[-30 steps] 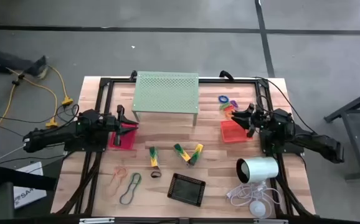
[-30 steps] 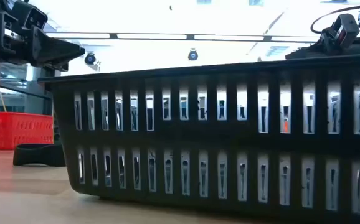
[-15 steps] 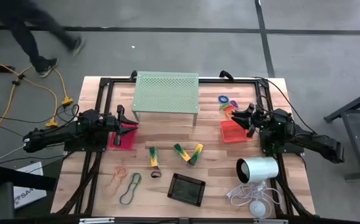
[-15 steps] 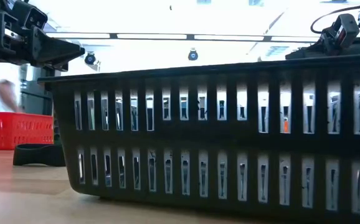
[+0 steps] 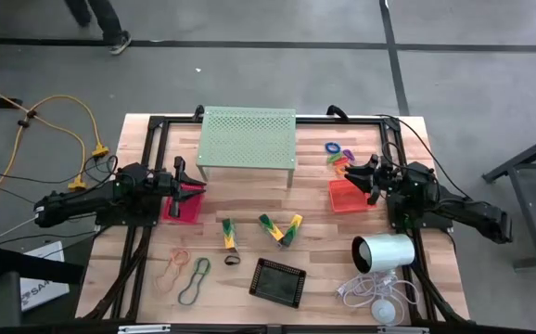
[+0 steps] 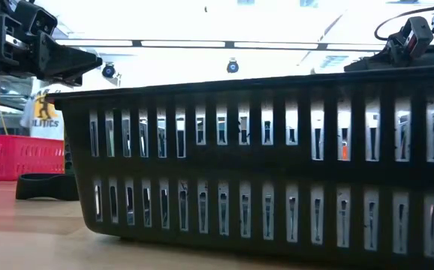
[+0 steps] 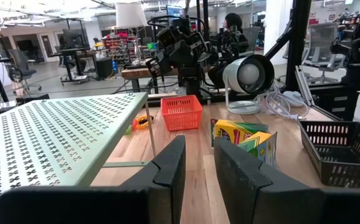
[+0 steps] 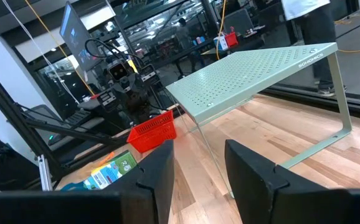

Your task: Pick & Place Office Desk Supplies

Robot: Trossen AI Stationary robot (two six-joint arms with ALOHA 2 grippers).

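The table [image 5: 324, 223] is pale wood planking with a black frame. The stand [image 5: 247, 136] is pale green, dotted all over with small holes. One tray [image 5: 184, 206] is pink-red, another [image 5: 347, 197] orange-red, a third [image 5: 277, 281] black with slotted walls. The boxes [image 5: 280, 227] are yellow and green. The rubber bands [image 5: 194, 280] are green and orange. The rings [image 5: 335, 149] are purple, blue and orange. The cylinder [image 5: 385, 252] and its cable [image 5: 365, 293] are white.
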